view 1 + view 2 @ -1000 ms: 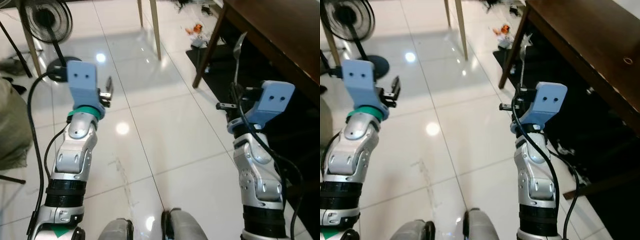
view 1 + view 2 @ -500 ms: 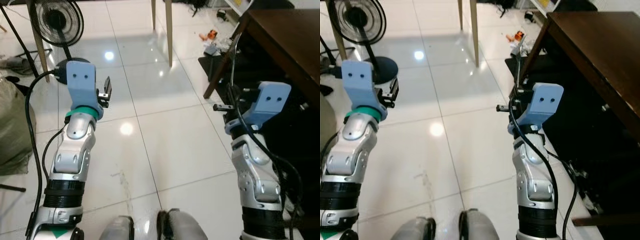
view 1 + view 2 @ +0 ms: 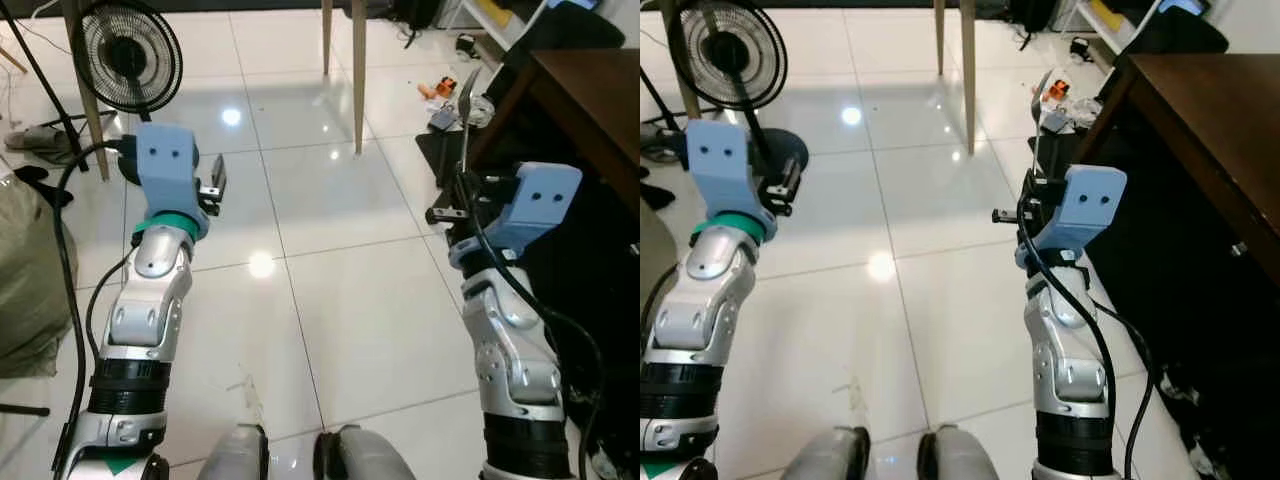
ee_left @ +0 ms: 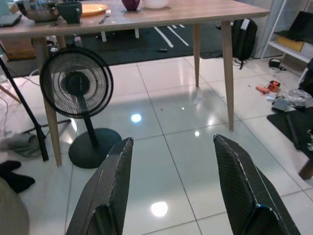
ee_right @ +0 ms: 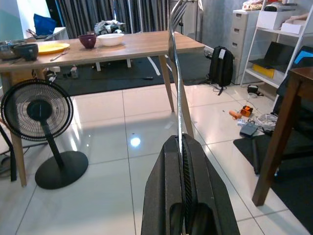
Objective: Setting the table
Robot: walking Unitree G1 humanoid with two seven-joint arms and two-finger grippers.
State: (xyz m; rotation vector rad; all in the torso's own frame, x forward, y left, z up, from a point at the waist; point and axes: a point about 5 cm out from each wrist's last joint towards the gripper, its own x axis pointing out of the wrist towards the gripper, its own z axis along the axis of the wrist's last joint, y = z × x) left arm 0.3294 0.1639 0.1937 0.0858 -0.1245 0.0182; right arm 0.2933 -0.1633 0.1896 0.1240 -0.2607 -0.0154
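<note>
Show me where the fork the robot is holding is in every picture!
Left eye view: the fork sticks up from the right gripper, upper right.
Right eye view: the fork rises above that gripper, right of centre.
Right wrist view: the fork runs up the middle, pinched between the black fingers.
Left wrist view: not in it.
Shared landmark: the standing fan.

A pale wooden table (image 5: 146, 45) is standing on the glossy white tiled floor (image 3: 330, 300), carrying a yellow plate (image 5: 53, 47), a dark maroon bowl (image 5: 88, 40), a white bowl (image 5: 111, 39), a dark green cup (image 4: 69, 11) and a metal bowl (image 4: 38, 10). A black fan (image 4: 77, 90) is standing on the floor beside a table leg. A black backpack (image 5: 221, 68) is sitting on the floor farther off.
</note>
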